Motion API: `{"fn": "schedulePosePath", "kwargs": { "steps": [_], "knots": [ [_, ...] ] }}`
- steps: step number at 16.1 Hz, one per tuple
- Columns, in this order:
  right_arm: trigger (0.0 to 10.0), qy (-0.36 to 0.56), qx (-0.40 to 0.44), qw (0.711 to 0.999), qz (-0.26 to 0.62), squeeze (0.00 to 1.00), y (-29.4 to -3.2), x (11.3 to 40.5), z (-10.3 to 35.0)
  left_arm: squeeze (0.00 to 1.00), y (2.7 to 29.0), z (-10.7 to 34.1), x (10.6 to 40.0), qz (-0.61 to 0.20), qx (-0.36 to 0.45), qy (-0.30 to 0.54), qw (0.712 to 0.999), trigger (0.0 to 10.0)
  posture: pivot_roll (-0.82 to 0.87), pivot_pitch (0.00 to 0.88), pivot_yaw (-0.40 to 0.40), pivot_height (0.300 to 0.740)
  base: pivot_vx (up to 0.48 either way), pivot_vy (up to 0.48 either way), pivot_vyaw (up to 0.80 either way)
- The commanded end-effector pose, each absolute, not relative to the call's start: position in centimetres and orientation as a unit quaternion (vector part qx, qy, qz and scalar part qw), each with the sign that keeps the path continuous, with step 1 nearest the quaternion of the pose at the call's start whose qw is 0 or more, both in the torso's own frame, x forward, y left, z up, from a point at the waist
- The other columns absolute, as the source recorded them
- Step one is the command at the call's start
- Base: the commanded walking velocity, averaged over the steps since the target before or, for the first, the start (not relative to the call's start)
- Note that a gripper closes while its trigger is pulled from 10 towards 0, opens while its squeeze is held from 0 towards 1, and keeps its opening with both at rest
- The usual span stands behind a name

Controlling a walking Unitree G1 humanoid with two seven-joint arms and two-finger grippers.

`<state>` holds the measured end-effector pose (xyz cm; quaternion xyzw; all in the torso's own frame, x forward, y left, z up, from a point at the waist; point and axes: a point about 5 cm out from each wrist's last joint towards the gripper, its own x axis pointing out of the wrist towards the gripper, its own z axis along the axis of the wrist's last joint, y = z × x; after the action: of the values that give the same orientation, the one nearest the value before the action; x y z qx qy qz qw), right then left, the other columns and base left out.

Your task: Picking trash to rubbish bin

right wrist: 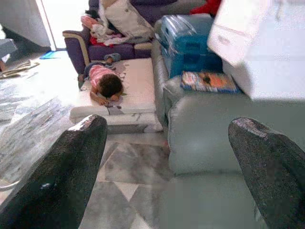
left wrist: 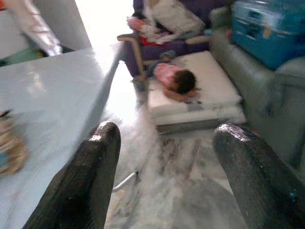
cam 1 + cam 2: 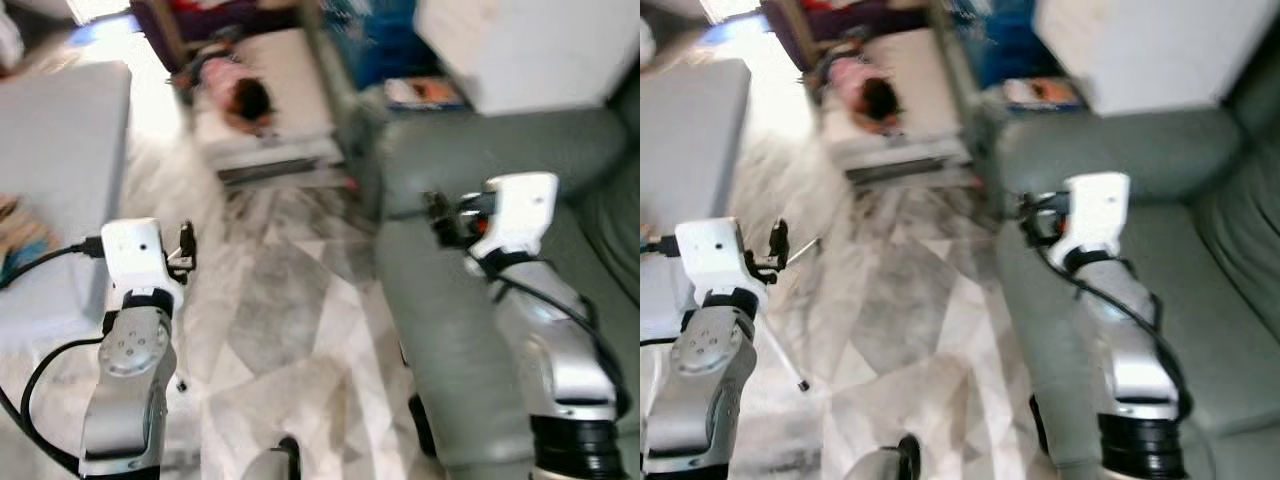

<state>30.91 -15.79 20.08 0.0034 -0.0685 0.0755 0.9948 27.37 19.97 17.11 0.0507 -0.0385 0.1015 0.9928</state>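
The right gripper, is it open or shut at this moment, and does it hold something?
Open and empty: in the right wrist view the right gripper's fingers stand far apart, with sofa and floor between.

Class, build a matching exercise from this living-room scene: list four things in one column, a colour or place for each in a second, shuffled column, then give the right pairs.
Things:
1. sofa
2. large box
3. person
4. left gripper

Colour or place:
A. lying on the white mattress
B. grey-green
C. blue
D. held open over the marble floor

Pairs: 1-B, 2-C, 3-A, 4-D
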Motion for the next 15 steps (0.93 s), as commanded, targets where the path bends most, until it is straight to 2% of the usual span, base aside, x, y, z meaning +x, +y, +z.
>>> {"fn": "schedulePosePath", "kwargs": {
  "steps": [1, 7, 11, 14, 15],
  "knots": [
    [10.0, -0.081, 0.016, 0.992, 0.098, 0.0, -14.74, 30.58, 20.71, 0.0, 20.12, 17.41, 27.21, 0.108, 0.055, -0.045, 0.992, 10.0, 0.07, 0.162, 0.003, 0.74, 0.0, 0.0, 0.72],
    [10.0, -0.09, 0.012, 0.99, 0.106, 0.0, -14.46, 30.6, 21.18, 0.0, 20.07, 17.44, 27.47, 0.111, 0.053, -0.046, 0.991, 10.0, 0.06, 0.155, 0.003, 0.74, 0.0, 0.0, 0.64],
    [10.0, -0.057, 0.095, 0.989, 0.099, 0.0, -14.71, 30.83, 20.63, 0.0, 20.07, 17.61, 27.58, 0.113, 0.046, -0.048, 0.991, 10.0, 0.06, 0.152, 0.003, 0.74, 0.0, 0.0, 0.0],
    [10.0, -0.048, 0.097, 0.991, 0.083, 0.0, -14.99, 31.1, 20.5, 0.0, 20.12, 17.66, 27.7, 0.113, 0.042, -0.049, 0.991, 10.0, 0.06, 0.15, 0.001, 0.74, 0.0, 0.0, 0.0],
    [10.0, -0.044, 0.124, 0.986, 0.1, 0.0, -14.75, 31.07, 20.52, 0.0, 20.06, 17.7, 27.71, 0.113, 0.04, -0.049, 0.992, 10.0, 0.06, 0.15, 0.001, 0.74, 0.0, 0.0, 0.0]
  ]
}}
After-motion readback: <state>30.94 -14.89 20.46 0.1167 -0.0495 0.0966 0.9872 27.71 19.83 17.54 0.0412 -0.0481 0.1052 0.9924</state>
